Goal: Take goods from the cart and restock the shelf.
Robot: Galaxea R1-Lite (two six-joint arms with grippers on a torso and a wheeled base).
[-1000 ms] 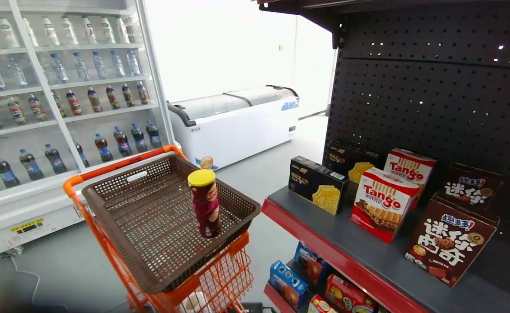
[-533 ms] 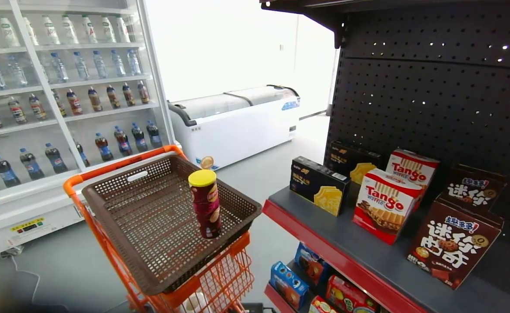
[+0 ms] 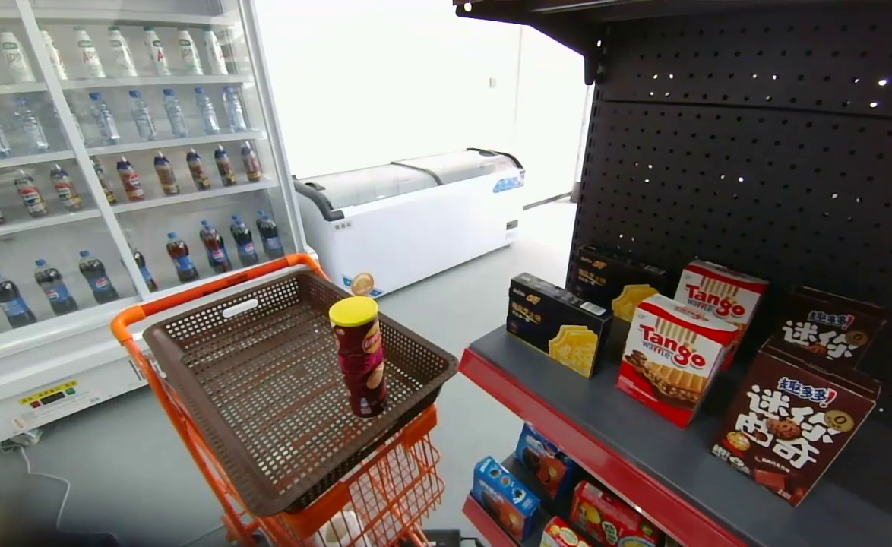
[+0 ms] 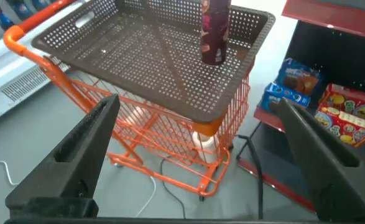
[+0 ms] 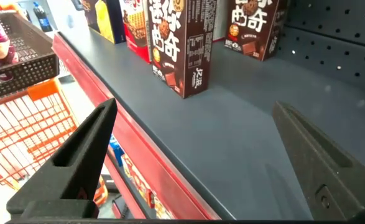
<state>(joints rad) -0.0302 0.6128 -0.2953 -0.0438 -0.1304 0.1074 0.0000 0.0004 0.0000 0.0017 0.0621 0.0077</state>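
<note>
Head view: a tall maroon cylindrical snack can with a yellow lid (image 3: 358,357) stands upright in the brown perforated plastic basket (image 3: 210,365) atop the orange wire cart (image 3: 393,486), close to the rim nearest the shelving. The grey shelf with a red front edge (image 3: 575,399) carries boxes.

Left wrist view: the left gripper (image 4: 196,104) hangs outside the cart, jaws spread wide and holding nothing, with the can beyond them (so the pick looks not yet begun). Next, I judge, it must clear the rim and close on the can's body.

Right wrist view: the right gripper (image 5: 194,106) hovers over bare shelf near a brown cardboard cookie box (image 5: 179,46), jaws released.
</note>
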